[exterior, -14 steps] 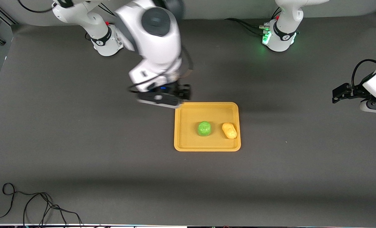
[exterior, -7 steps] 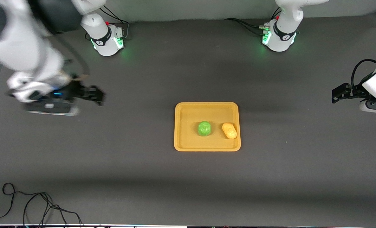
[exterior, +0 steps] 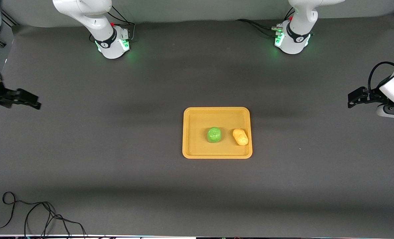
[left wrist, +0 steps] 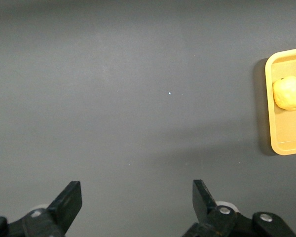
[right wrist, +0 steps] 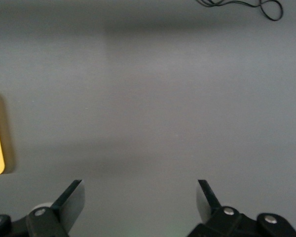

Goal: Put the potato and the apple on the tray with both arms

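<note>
Apple [exterior: 214,134], potato [exterior: 240,136] rest on tray [exterior: 217,154], frame centre; task seems complete. Left end effector [exterior: 352,99] and right end effector [exterior: 31,101] released, empty, parked over surface [exterior: 117,159] edges.

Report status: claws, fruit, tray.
Left claw open, over bare table at its arm's end. Right claw open, likewise. Apple and potato on tray, side by side. Nothing obstructing.

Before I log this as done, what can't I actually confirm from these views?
- Apple: appears in neither wrist view, only in the front view.
- Tray: cut off by the picture edge in both wrist views.
- Right hand: its arm runs off the front view's edge.
- Left hand: likewise partly cut off.
- Potato: its underside contact with the tray is hidden.
</note>
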You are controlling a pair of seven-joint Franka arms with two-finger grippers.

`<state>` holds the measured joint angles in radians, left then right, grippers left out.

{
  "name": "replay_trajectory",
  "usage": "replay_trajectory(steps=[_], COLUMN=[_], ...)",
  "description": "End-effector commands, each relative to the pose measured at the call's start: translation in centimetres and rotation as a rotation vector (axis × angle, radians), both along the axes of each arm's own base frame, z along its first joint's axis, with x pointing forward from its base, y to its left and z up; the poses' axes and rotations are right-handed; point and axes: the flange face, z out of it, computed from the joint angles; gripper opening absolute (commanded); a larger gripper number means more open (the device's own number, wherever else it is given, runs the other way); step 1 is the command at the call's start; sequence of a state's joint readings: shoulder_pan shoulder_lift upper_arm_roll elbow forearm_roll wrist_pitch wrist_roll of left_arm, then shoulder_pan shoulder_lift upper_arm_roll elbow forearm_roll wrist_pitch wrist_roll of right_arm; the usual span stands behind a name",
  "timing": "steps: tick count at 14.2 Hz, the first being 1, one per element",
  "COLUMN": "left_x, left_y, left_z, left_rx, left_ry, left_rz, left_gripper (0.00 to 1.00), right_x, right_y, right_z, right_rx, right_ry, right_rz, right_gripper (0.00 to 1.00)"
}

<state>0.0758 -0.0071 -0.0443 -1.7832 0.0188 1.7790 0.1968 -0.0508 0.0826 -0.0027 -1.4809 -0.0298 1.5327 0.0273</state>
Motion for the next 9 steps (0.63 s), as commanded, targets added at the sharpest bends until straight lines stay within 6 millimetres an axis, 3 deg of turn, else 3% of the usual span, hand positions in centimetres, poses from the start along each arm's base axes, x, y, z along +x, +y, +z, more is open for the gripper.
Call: replay_trajectory(steps=[1, 9], left_x=[-0.69, -0.58], left_y=[-0.01, -0.01], left_z=[0.84, 0.83], left_rx=[0.010, 0.010], left_ry=[-0.001, -0.003], left_rz=[-0.013, -0.014], left_gripper=[1.00, 1.00], right_x=[-1.21, -0.99], right_y=[-0.77, -0.25], right_z=[0.59, 0.69], right_rx=[0.023, 0.062], right_ry=[-0.013, -0.015], right_rz=[0.018, 0.016], right_gripper=[1.00, 1.00])
